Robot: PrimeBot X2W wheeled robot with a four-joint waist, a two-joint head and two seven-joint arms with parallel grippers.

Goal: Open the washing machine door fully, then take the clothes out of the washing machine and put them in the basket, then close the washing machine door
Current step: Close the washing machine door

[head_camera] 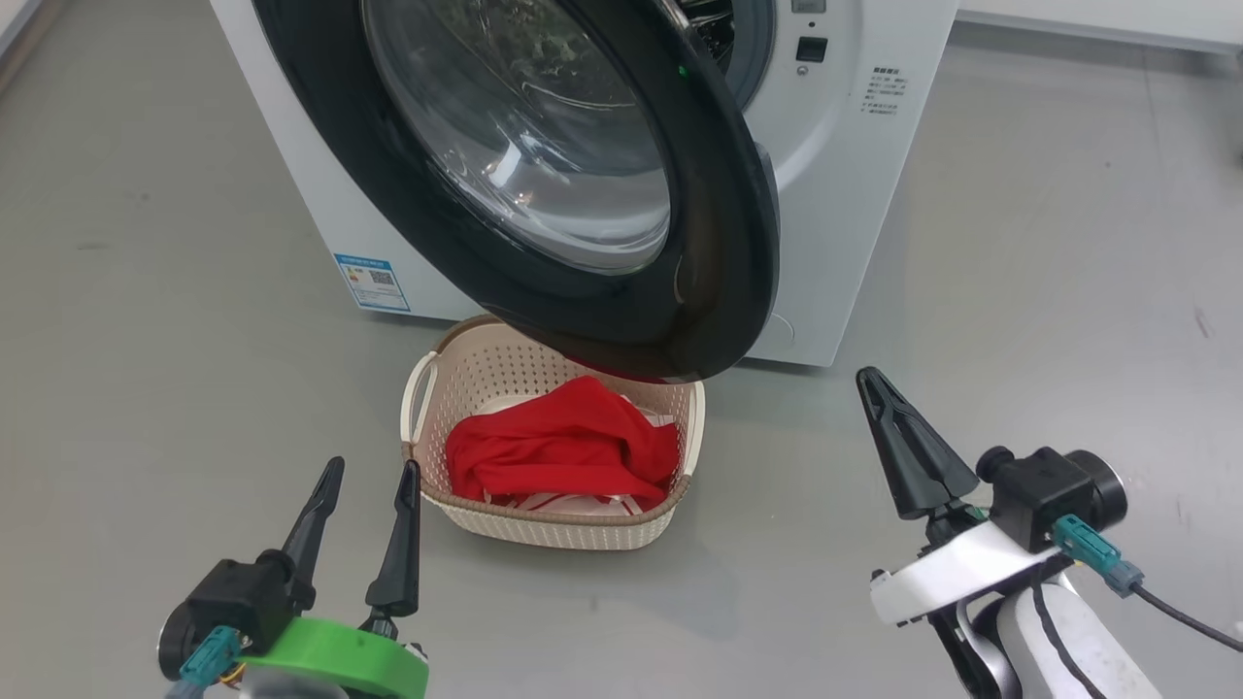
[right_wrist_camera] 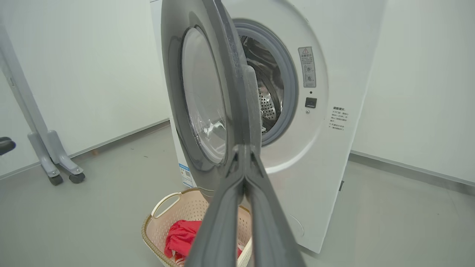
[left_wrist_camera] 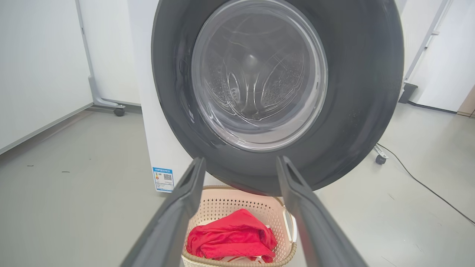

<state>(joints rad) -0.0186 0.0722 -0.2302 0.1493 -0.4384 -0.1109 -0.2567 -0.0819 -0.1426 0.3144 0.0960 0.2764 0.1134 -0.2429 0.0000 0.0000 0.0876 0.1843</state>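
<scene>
The washing machine door (head_camera: 573, 184) with its black rim and glass bowl hangs part-way open over the basket. The white washing machine (head_camera: 835, 146) stands behind it, and its steel drum (right_wrist_camera: 269, 92) shows past the door edge (right_wrist_camera: 237, 85). The cream basket (head_camera: 466, 374) sits on the floor below the door, holding the plain red garment (head_camera: 563, 442) on top of the red-and-white jersey (head_camera: 583, 503). My left gripper (head_camera: 374, 471) is open, low and left of the basket. My right gripper (head_camera: 869, 379) is shut on nothing, right of the basket and below the door edge.
Grey floor (head_camera: 146, 291) spreads to both sides of the machine. A blue label (head_camera: 371, 282) marks the machine's front. A wheeled white frame (right_wrist_camera: 52, 155) stands to the left by the wall. A black cable (left_wrist_camera: 426, 185) runs over the floor at the right.
</scene>
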